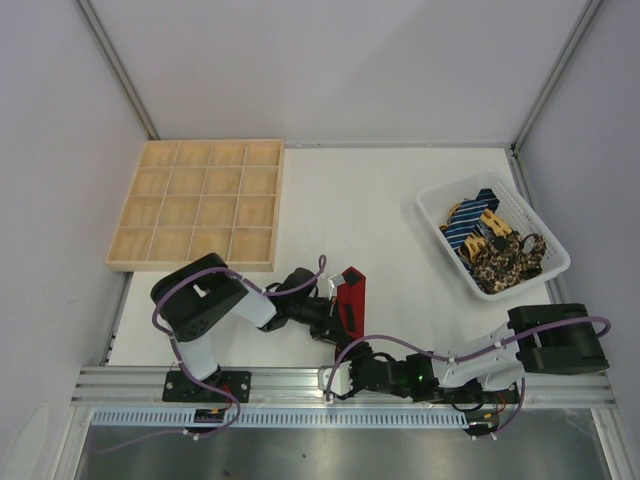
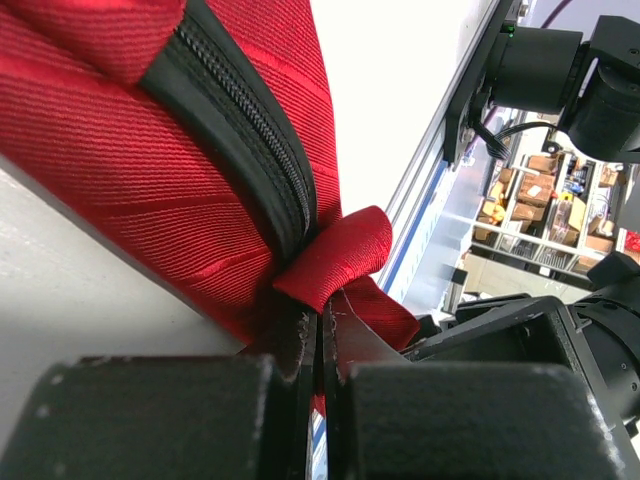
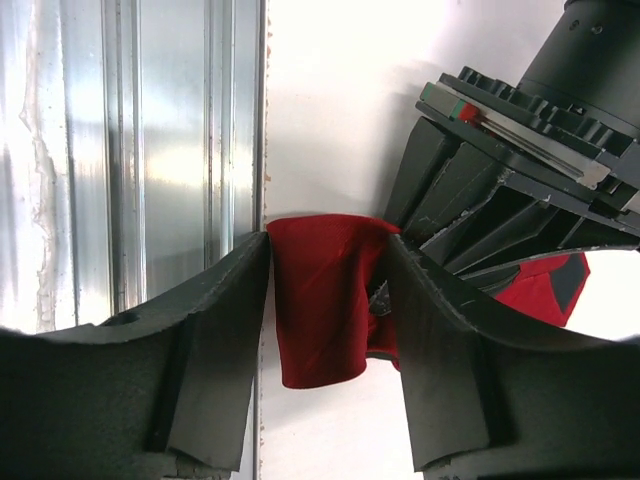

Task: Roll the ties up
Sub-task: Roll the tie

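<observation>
Lying near the table's front edge between both arms: plain red fabric pouch (image 1: 349, 293), black zipper showing. Pinching its folded end in left gripper (image 2: 322, 345), jaws pressed together on the cloth. Bracketing a rolled red portion with right gripper (image 3: 325, 300), both fingers (image 3: 225, 330) touching it. Resting in white plastic basket (image 1: 432, 205) at the right: striped, yellow and speckled ties (image 1: 495, 245).

Bright, even light falls from overhead in the top view; shadows under my arms are soft and short. The white table (image 1: 400, 200) nearly blows out. My left wrist view shows the red pouch (image 2: 150, 180) sharp, while my own fingers (image 2: 150, 420) blur dark. My right wrist view catches streaky glare on the aluminium rail (image 3: 130, 150).
</observation>
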`<state>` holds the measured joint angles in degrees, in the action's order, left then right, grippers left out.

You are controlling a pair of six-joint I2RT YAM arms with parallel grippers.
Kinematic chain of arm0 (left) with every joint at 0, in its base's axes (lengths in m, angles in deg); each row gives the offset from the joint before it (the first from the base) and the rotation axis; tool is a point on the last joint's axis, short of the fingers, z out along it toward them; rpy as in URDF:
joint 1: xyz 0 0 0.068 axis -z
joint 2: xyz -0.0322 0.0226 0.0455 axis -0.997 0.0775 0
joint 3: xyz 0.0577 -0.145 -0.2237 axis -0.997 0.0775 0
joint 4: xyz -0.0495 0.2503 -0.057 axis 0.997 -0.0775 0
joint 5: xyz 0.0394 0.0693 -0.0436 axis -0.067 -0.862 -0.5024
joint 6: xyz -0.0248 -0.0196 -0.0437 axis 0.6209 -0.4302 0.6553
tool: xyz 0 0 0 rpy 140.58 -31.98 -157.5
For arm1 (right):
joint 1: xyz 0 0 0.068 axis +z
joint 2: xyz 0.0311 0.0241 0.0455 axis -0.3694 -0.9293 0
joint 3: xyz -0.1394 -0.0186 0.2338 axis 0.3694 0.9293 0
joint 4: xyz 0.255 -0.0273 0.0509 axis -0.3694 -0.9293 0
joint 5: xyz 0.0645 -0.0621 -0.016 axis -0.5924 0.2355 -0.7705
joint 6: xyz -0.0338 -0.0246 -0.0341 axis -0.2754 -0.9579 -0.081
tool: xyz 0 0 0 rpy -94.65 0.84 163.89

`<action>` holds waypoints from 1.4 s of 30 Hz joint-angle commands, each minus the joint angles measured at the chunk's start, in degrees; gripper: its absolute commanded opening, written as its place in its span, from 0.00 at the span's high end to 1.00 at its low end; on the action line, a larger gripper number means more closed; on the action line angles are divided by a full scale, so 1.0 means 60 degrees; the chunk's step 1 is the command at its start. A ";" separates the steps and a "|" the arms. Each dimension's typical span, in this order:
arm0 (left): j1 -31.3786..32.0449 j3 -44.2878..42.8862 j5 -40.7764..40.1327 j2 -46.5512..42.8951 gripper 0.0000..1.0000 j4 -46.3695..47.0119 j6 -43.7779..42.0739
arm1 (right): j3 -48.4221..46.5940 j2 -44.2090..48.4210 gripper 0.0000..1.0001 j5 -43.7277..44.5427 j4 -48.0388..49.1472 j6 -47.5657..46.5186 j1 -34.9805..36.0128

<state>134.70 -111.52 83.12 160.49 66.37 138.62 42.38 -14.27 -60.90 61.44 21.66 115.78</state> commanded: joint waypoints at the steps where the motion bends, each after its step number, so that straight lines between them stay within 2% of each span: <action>1: 0.0012 0.0535 -0.1689 0.0708 1.00 -0.2496 -0.1164 | -0.0036 -0.0303 0.43 -0.0557 -0.0567 0.0160 -0.0069; 5: 0.0012 0.0637 -0.1704 0.0708 1.00 -0.2496 -0.1179 | -0.0051 -0.0246 0.52 -0.0777 -0.0640 0.0263 -0.0201; 13: -0.0061 0.0755 -0.1587 0.1191 0.99 -0.2056 -0.1135 | 0.0242 0.0399 0.50 -0.0470 -0.0347 0.0394 -0.0333; 22: -0.0617 0.0681 -0.1645 0.0913 1.00 -0.2773 -0.1734 | 0.0579 0.0838 0.44 -0.0103 0.0063 0.0541 -0.0376; 37: -0.0706 0.0666 -0.1587 0.0839 1.00 -0.2789 -0.1706 | 0.0243 -0.0332 0.42 -0.0367 0.0561 0.0160 -0.0508; 42: -0.0691 0.0711 -0.1601 0.0649 1.00 -0.2861 -0.1691 | 0.0140 -0.0582 0.45 -0.0352 0.0444 0.0175 -0.0538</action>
<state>131.03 -111.35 87.66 161.05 64.14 136.24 43.47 -15.91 -61.92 66.84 22.67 112.87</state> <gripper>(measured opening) 0.013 0.560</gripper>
